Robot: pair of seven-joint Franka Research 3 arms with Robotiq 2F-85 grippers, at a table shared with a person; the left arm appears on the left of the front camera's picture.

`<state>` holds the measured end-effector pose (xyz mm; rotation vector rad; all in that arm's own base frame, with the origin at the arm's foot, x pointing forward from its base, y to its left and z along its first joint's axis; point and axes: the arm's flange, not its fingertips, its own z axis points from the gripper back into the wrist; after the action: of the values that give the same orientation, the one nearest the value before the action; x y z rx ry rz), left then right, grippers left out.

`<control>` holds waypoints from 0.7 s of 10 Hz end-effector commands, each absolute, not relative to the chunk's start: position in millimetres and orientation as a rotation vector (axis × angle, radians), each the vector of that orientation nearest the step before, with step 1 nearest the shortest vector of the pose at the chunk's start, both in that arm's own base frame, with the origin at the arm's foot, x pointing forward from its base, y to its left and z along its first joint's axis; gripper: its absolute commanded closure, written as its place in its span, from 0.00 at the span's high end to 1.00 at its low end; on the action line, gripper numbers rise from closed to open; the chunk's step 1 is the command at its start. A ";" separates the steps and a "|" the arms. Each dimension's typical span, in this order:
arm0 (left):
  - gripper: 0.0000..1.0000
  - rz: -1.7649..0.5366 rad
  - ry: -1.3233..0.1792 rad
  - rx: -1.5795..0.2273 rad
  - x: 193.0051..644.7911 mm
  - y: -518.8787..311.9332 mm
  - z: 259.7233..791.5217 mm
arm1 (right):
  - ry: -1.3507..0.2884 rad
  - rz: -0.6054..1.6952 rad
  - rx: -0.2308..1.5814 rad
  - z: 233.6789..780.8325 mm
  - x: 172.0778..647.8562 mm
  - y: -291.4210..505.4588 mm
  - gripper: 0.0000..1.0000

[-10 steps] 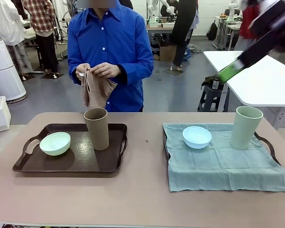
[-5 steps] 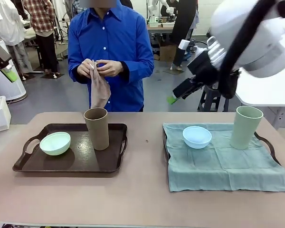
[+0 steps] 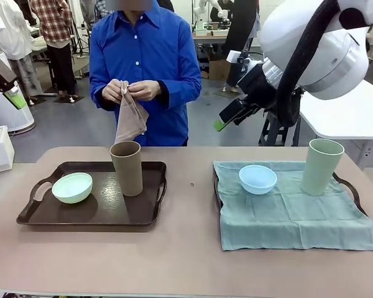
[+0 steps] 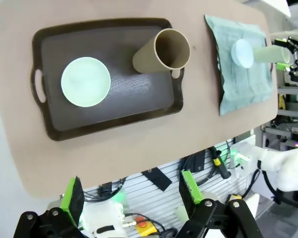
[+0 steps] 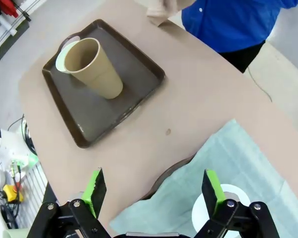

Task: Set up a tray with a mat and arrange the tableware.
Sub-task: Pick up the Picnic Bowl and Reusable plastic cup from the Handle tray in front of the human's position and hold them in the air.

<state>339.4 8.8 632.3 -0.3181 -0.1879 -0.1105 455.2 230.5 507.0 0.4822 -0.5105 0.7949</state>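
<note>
Right now I'm hovering the left gripper (image 4: 130, 191), jaws wide and empty; the mint green bowl (image 4: 85, 82) and brown tumbler (image 4: 164, 49) are sitting on the dark tray (image 4: 39, 54) well ahead of it. The right gripper (image 5: 154, 191), equally spread and empty, is hanging over the teal mat (image 5: 238, 158), with the light blue bowl (image 5: 204, 214) just beside one finger.

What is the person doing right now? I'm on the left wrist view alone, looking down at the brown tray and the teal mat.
Observer: The person stands at the far side of the table, behind the brown tray, holding a tan cloth up in both hands.
Operator: Is there a tray under the teal mat?
Observer: Yes. A dark tray handle pokes out past the teal mat, beside the pale green tumbler.
</note>
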 end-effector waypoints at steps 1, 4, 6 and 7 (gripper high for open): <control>1.00 -0.115 -0.183 -0.317 336.8 7.8 634.4 | -0.515 0.814 0.503 501.2 447.7 223.8 1.00; 1.00 -0.121 -0.167 -0.280 362.1 -10.2 624.3 | -0.538 0.911 0.446 496.7 460.2 252.5 1.00; 1.00 -0.128 -0.223 -0.055 378.2 -45.9 622.6 | -0.571 1.117 0.360 484.3 474.8 294.8 1.00; 1.00 -0.083 -0.227 0.084 377.9 -52.0 610.6 | -0.535 1.250 0.368 467.8 478.0 314.5 1.00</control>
<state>375.8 -48.0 616.3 -0.0821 -0.2236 -0.1571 460.0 302.8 480.0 0.3823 -0.5177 1.1302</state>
